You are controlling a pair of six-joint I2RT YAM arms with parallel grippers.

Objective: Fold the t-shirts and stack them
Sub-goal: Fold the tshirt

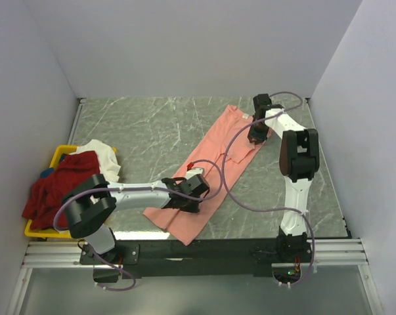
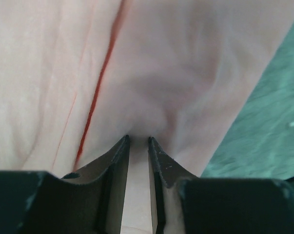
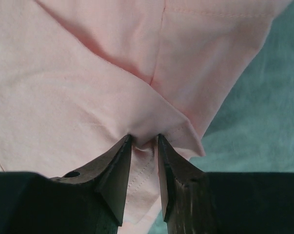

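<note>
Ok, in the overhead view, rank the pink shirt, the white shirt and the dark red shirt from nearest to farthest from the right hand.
1. Pink shirt, mid-table, under the right hand.
2. White shirt, left, atop the yellow bin.
3. Dark red shirt, farthest left.

The left gripper (image 2: 138,139) and right gripper (image 3: 144,137) pinch narrowly closed

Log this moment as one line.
left end effector: pinching salmon-pink t-shirt, near end | right end effector: pinching it, far end | dark red t-shirt, white t-shirt: heaped on yellow bin
</note>
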